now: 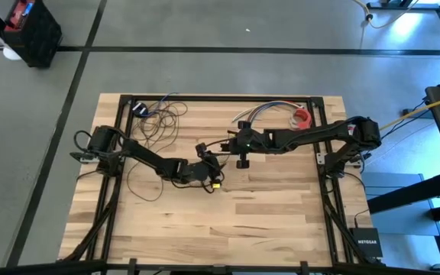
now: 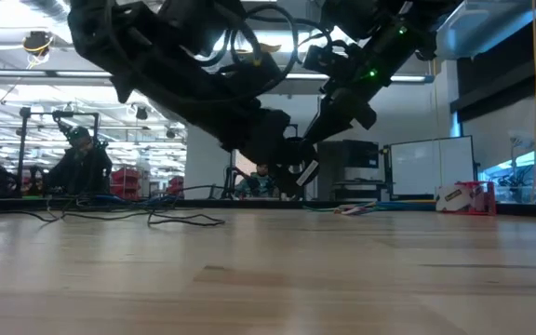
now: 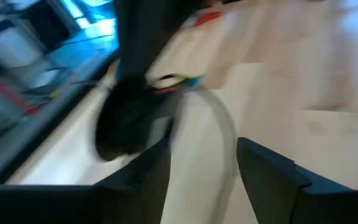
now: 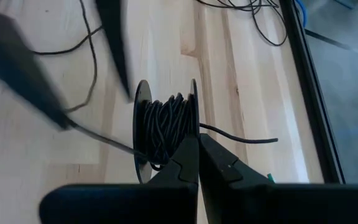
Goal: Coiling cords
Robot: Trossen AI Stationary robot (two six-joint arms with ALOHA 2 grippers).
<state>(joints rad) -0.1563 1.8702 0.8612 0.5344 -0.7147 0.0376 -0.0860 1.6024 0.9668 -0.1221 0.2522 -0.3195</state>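
Two arms meet near the middle of my table. From overhead, the left gripper (image 1: 207,174) sits just left of centre, and the right gripper (image 1: 237,147) reaches in from the right side to a spot just beside it.

My right wrist camera gives the clearest look: a small black spool (image 4: 165,127) is held up above the wooden table (image 1: 266,221) by the right claw, its two round flanges upright, with dark cord (image 4: 166,124) wound between them. The right claw's fingers (image 4: 194,163) are pressed together — clenched, tips right at the rim of one flange. They pinch the flange's edge. A free tail of the cord runs off the spool over the wood.

My left wrist camera is smeared, but the left claw's fingers (image 3: 263,171) stand well apart — released, with a strand of the cord running between them — and a dark round shape lies ahead of them.

More of the cord (image 1: 159,121) lies in loose loops at the far left part of the table, with one long strand trailing toward the left arm. In the low view I see that slack (image 2: 138,218) lying flat on the wood at left.

A bundle of multicoloured wires (image 1: 270,112) and a red-and-white object (image 1: 302,116) sit at the far right edge.
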